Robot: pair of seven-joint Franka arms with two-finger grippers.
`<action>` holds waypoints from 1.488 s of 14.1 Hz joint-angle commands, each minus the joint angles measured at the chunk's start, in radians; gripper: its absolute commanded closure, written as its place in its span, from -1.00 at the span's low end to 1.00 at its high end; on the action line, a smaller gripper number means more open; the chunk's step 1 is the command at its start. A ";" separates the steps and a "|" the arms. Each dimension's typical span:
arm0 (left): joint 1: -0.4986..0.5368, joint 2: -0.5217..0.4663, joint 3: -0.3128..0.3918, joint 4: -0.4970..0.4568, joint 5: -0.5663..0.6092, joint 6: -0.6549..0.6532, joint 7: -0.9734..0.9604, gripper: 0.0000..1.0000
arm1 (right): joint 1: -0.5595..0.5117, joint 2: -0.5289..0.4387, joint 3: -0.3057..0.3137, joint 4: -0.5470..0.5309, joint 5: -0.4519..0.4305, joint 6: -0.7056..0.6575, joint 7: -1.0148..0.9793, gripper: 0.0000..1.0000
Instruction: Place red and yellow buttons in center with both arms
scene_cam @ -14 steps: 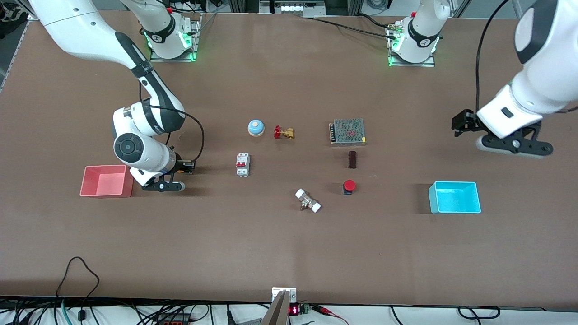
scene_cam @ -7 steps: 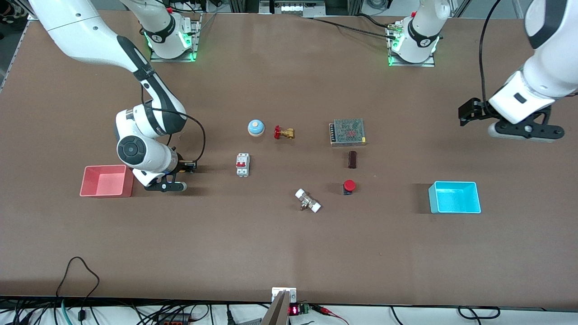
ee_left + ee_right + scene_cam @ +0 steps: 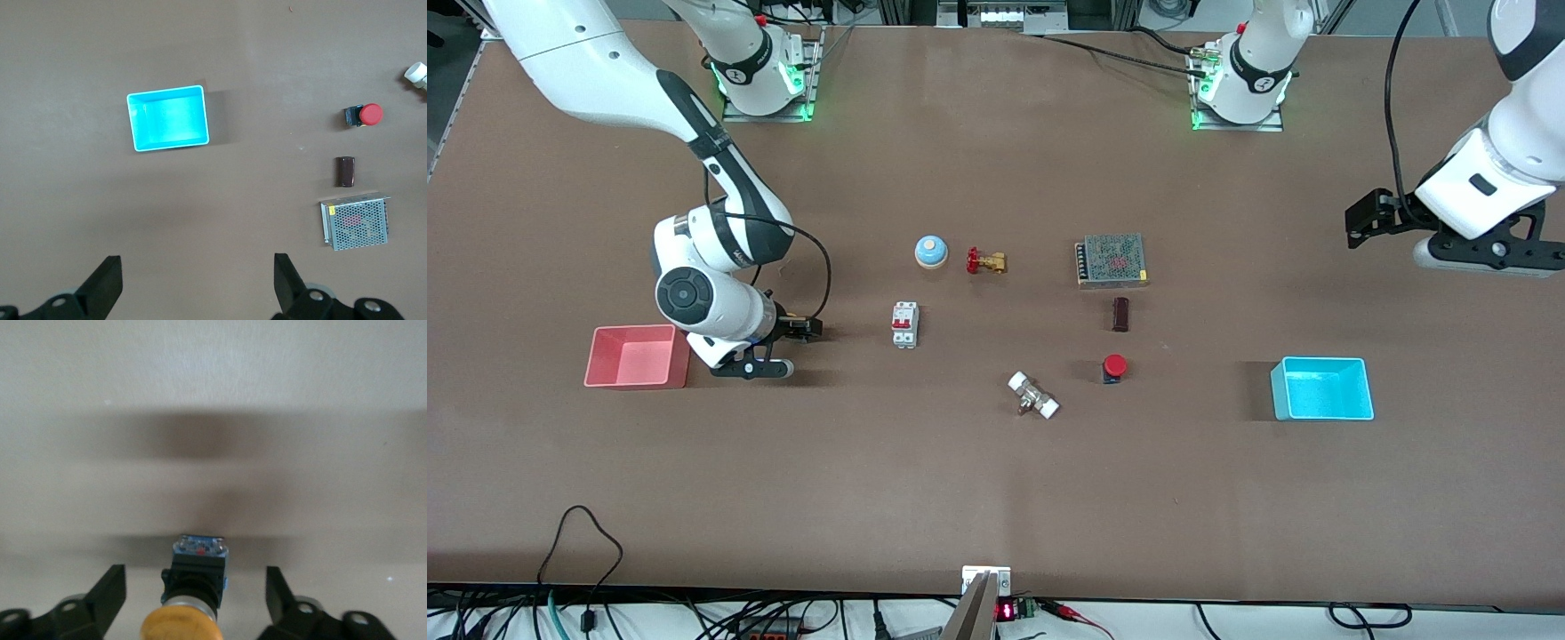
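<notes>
The red button (image 3: 1113, 366) lies on the brown tabletop near the middle; it also shows in the left wrist view (image 3: 365, 115). The yellow button (image 3: 191, 597) lies on its side on the table between the spread fingers (image 3: 107, 592) of my right gripper (image 3: 195, 579), with gaps on both sides. In the front view it is hidden under the right gripper (image 3: 749, 365), which is low beside the pink bin. My left gripper (image 3: 1485, 260) is open and empty, up over the left arm's end of the table; it also shows in the left wrist view (image 3: 198, 280).
A pink bin (image 3: 633, 356) and a cyan bin (image 3: 1321, 388) stand at the table's two ends. Around the middle lie a blue dome (image 3: 931, 252), a brass valve (image 3: 985, 261), a breaker (image 3: 904, 324), a mesh box (image 3: 1111, 260), a brown block (image 3: 1120, 314) and a white fitting (image 3: 1033, 396).
The left arm has lifted and swung its gripper outward toward its end of the table, away from the cyan bin. The right gripper has barely shifted.
</notes>
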 commanded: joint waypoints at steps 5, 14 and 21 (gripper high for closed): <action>0.006 0.016 -0.003 0.033 -0.014 -0.025 -0.008 -1.00 | -0.023 -0.203 -0.054 0.156 0.071 -0.241 -0.062 -1.00; 0.006 0.016 -0.003 0.033 -0.014 -0.034 -0.010 -1.00 | -0.029 -0.402 -0.251 0.379 0.167 -0.675 -0.175 -1.00; 0.008 0.016 -0.003 0.033 -0.014 -0.036 -0.008 -1.00 | -0.018 -0.404 -0.269 0.402 0.186 -0.723 -0.188 -1.00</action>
